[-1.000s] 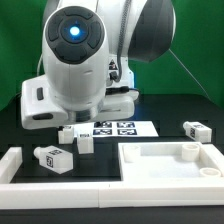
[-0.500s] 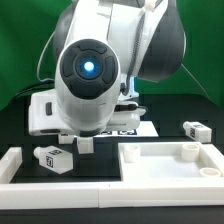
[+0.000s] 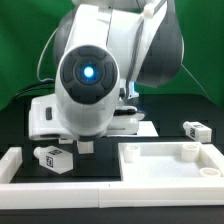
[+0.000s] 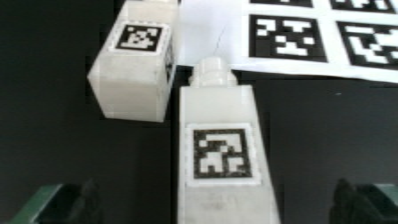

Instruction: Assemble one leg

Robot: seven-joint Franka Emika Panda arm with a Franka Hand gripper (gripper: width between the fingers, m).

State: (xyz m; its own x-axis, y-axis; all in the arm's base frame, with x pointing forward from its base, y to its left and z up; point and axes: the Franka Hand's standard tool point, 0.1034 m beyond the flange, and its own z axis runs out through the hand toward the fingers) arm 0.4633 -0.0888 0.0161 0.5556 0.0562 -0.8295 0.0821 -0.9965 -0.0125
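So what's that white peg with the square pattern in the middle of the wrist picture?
The leg is a chunky white block, plastic-looking, with a black-and-white square tag on top and a narrower stub at one end, pointing toward the marker board. It lies flat on the black table, close beside another leg; contact unclear. The open end effector straddles it without touching.

The arm point(image 3: 95, 80) hunches low — gripper point(image 4: 210, 207) pointing more sideways than down, fingers point(image 4: 50, 205) spread wide.
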